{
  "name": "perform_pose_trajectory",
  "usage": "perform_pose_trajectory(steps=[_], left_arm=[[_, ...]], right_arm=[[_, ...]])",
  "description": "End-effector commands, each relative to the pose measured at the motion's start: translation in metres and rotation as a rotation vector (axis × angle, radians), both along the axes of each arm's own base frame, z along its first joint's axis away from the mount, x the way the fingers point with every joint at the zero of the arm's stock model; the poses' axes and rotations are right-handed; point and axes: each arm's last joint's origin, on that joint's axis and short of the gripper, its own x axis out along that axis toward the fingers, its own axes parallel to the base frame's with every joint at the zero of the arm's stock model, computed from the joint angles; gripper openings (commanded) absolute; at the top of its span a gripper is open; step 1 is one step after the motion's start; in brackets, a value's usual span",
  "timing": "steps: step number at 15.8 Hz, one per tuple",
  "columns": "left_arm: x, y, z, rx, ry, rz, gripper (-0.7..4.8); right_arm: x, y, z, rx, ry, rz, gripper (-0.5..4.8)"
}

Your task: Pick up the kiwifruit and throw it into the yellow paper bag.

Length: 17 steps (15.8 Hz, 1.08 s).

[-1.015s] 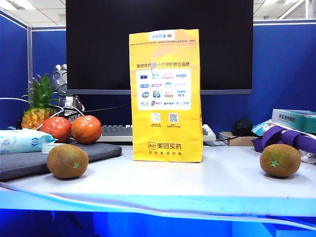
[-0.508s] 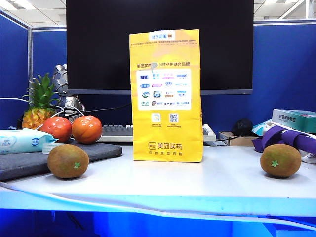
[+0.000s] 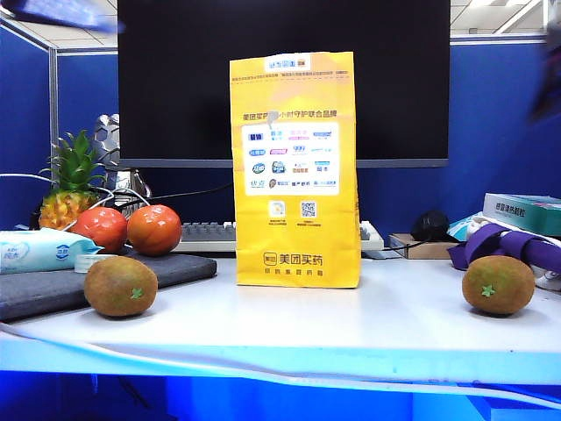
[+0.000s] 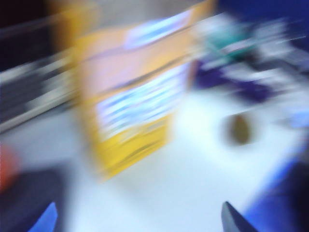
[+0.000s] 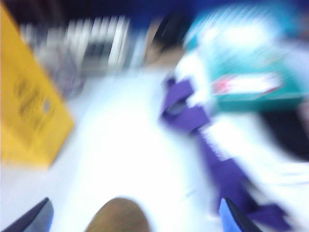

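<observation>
Right claw (image 5: 135,212) is spread wide and empty above the bench (image 3: 351,316). Your left claw (image 4: 140,220) looks wide and empty too, facing the bag (image 3: 295,167) that stands mid-bench. The kiwi (image 3: 498,285) sits untouched at the bench's right end, below your right claw. You're on the approach, I'd say. Next you'd lower and close around it.

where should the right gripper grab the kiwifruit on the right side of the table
Probably from above, across the short middle of the kiwifruit. It lies on its side on the white table, with the purple strap behind it. The open right gripper hangs over it; the left gripper hangs left of the yellow paper bag.
</observation>
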Motion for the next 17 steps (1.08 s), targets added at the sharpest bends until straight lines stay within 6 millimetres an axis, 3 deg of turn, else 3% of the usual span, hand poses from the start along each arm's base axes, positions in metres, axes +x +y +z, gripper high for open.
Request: perform_pose_trajectory(steps=[1,6,8,14,17], left_arm=[[0.007,-0.008,0.0,-0.074,-0.026,-0.226,4.79],[0.007,-0.012,0.0,-0.122,-0.035,-0.381,4.79],[0.007,-0.012,0.0,-0.121,-0.034,-0.378,4.79],[0.007,-0.012,0.0,-0.124,-0.031,-0.386,4.79],[0.007,-0.012,0.0,-0.124,-0.032,-0.386,4.79]], right_arm=[[0.049,0.01,0.003,-0.057,0.272,0.1,4.79],[0.11,0.022,-0.009,-0.115,0.519,0.193,4.79],[0.12,0.023,-0.013,-0.121,0.54,0.193,4.79],[0.117,0.014,-0.029,-0.171,0.701,0.204,4.79],[0.113,0.017,-0.03,-0.114,0.733,0.27,4.79]])
